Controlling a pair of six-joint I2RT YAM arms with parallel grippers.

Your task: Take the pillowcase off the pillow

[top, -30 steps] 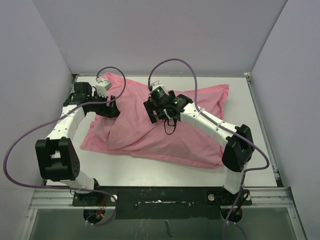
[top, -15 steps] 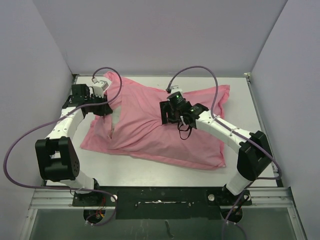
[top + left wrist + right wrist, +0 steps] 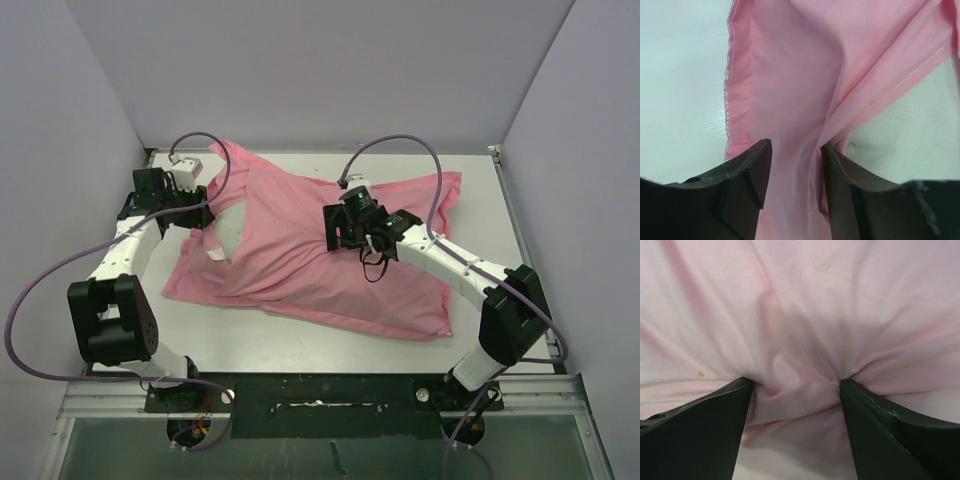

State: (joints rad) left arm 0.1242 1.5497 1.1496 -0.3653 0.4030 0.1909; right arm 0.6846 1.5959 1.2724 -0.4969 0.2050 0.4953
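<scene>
One of two sets of jaws grips a pink pillowcase (image 3: pixel 320 270) lying across the counter (image 3: pixel 300 345). Left jaws are parted at its open hem, held aside to bare the off-white pillow (image 3: pixel 230 235); right jaws clamp bunched fabric mid-cushion, likely anchoring it.

Findings: cloth, plastic and tabletop finishes.
The pillowcase (image 3: pixel 320 275) is thin pink cloth, faintly lustrous, creased, with a stitched hem; one small orange speck and a fainter tan one show in the right wrist view. The pillow (image 3: pixel 230 235) is off-white matt fabric, slightly grainy. The table (image 3: pixel 300 345) is white, smooth, low-gloss. The fingers of the left gripper (image 3: pixel 795 150) and right gripper (image 3: pixel 796 385) are dark matt plastic, faintly textured.
</scene>
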